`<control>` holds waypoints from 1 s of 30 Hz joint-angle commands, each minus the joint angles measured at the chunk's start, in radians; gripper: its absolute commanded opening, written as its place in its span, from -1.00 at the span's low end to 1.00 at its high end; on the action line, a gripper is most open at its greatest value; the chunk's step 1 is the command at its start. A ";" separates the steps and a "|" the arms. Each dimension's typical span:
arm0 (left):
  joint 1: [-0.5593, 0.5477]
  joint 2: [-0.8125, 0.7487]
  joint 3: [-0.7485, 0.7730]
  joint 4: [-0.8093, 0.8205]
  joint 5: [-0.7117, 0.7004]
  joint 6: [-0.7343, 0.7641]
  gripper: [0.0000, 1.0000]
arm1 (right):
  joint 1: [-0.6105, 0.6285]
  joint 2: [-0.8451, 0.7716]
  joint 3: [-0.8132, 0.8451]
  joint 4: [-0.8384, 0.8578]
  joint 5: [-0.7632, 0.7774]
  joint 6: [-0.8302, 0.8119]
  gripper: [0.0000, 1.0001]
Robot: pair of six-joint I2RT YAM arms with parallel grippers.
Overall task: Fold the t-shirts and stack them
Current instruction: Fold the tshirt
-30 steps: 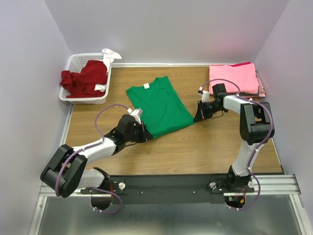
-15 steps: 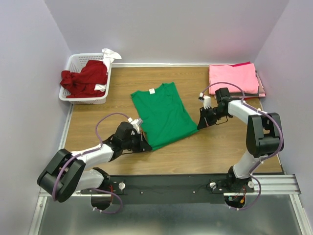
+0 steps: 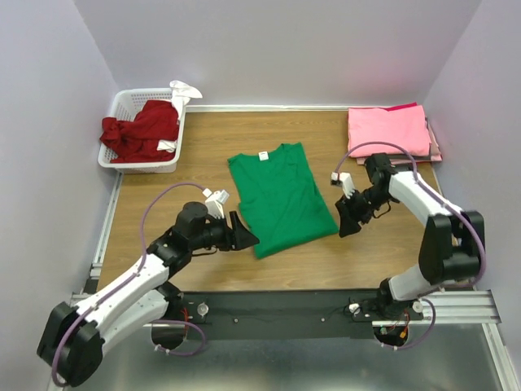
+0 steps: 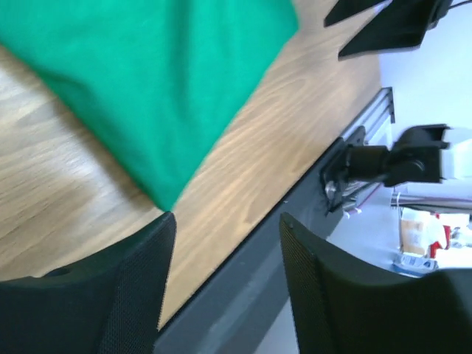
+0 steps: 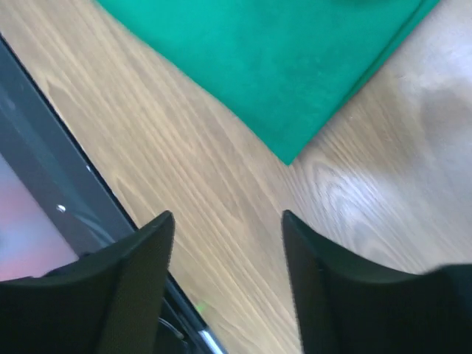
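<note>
The green t-shirt [image 3: 281, 198] lies folded into a long panel at the middle of the counter [image 3: 195, 138], with its collar and white tag [image 3: 264, 155] toward 12 o'clock. Its sleeves do not show.

The left claw [image 3: 244, 238] sits at the shirt's 7 o'clock corner, fingers spread wide and gripping nothing. Its own camera shows that corner blurred, right at one fingertip; whether they touch I cannot tell.

The right claw [image 3: 348, 226] stands just off the 4 o'clock corner, also wide, with bare wood between its fingers.

A pink stack [image 3: 388, 130] lies at 1 o'clock; its shirt count is unclear. At 10 o'clock a dark red shirt [image 3: 142, 129] is bunched in a white basket [image 3: 138, 163], spilling over the rim.
</note>
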 commanded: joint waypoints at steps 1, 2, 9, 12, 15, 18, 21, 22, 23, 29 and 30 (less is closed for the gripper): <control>-0.004 -0.089 0.184 -0.183 -0.063 0.137 0.40 | -0.004 -0.135 0.017 -0.084 0.031 -0.168 0.43; -0.005 -0.091 0.215 -0.188 -0.098 0.215 0.42 | -0.005 -0.164 0.026 -0.084 0.020 -0.244 0.50; -0.025 0.035 0.341 -0.043 -0.025 0.407 0.63 | 0.002 -0.276 -0.139 -0.069 -0.260 -0.932 0.99; -0.118 0.128 0.373 -0.175 -0.103 0.427 0.63 | 0.028 -0.221 -0.135 -0.024 -0.267 -0.943 0.99; -0.320 0.139 0.318 -0.235 -0.259 0.326 0.59 | 0.030 -0.157 -0.134 0.012 -0.249 -0.963 1.00; -0.425 0.152 0.324 -0.255 -0.402 0.233 0.58 | 0.053 -0.162 -0.203 0.123 -0.186 -0.930 0.99; -0.478 0.184 0.306 -0.264 -0.493 0.213 0.56 | 0.074 -0.160 -0.238 0.255 -0.129 -0.879 0.99; -0.494 0.197 0.303 -0.267 -0.518 0.205 0.57 | 0.080 -0.153 -0.236 0.276 -0.114 -0.880 0.97; -0.519 0.205 0.303 -0.271 -0.540 0.206 0.57 | 0.085 -0.146 -0.235 0.285 -0.111 -0.880 0.96; -0.620 0.247 0.349 -0.278 -0.672 0.234 0.61 | 0.145 -0.080 -0.243 0.347 -0.055 -0.873 0.82; -0.639 0.250 0.349 -0.274 -0.686 0.243 0.62 | 0.151 -0.072 -0.243 0.356 -0.055 -0.868 0.80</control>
